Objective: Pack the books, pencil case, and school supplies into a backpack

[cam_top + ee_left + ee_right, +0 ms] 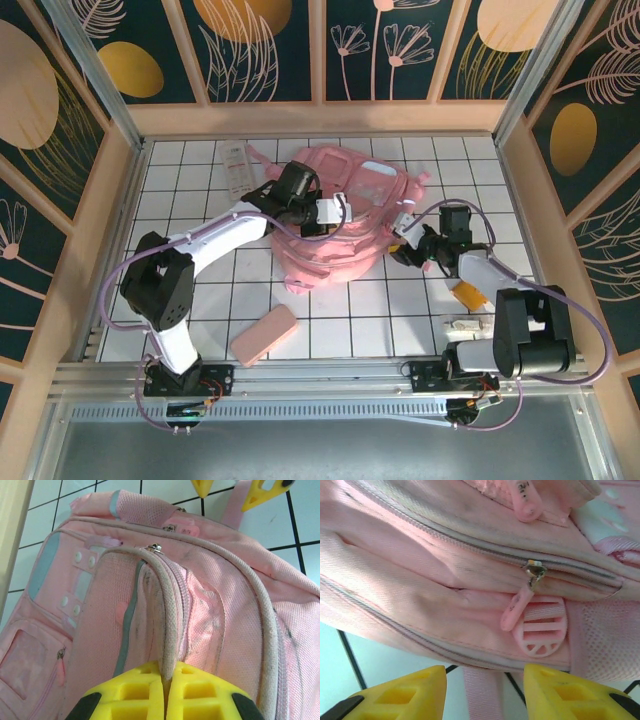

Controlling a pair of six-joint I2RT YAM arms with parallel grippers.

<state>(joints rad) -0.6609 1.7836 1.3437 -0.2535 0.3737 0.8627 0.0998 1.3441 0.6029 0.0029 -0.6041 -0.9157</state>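
Observation:
The light-pink backpack (345, 225) lies flat in the middle of the table. My left gripper (297, 192) is over its left side. In the left wrist view this gripper (168, 672) is shut on the backpack's (225, 595) raised zipper edge (167, 630). My right gripper (408, 243) is at the backpack's right edge. It stands open (485, 675), with a pink strap (482, 695) running untouched between the fingers. Just beyond are a zipper pull (516, 611) and a round buckle (540, 632). The pink pencil case (264, 335) lies near the front. A clear packet (237, 168), an orange item (468, 293) and a tiny whitish item (462, 325) lie on the tiles. The books are out of view.
Wooden walls (95, 230) close in the white tiled table (200, 300) on the left, back and right. A metal rail (320, 375) runs along the near edge by both arm bases. My right gripper's yellow fingertips (260, 492) show beyond the backpack in the left wrist view.

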